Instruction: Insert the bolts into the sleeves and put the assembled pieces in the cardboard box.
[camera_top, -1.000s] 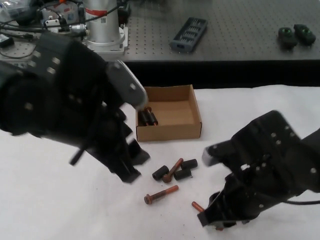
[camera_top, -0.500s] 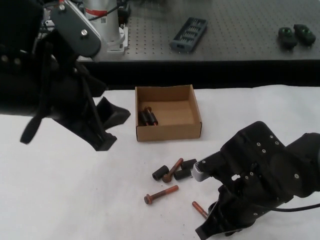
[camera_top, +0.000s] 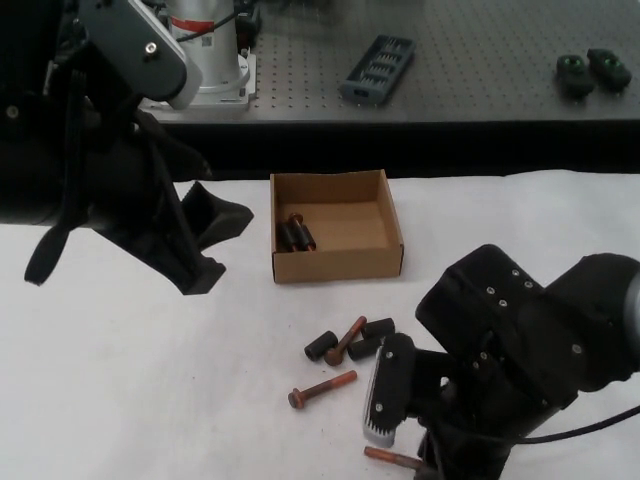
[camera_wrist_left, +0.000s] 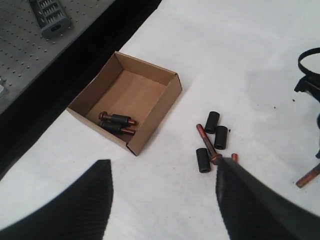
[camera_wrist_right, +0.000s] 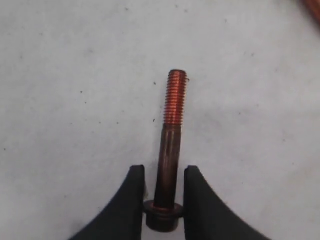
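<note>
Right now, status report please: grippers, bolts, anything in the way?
Left gripper open, empty. Right gripper shut on bolt lying on cloth. Two assembled pieces in box. Nothing in the way.

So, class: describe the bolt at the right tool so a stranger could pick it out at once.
Start at the cardboard box on the white cloth and come toward the near edge, to the right tool. The bolt is there; alone among the loose bolts, its head sits between the tool's fingers.
</note>
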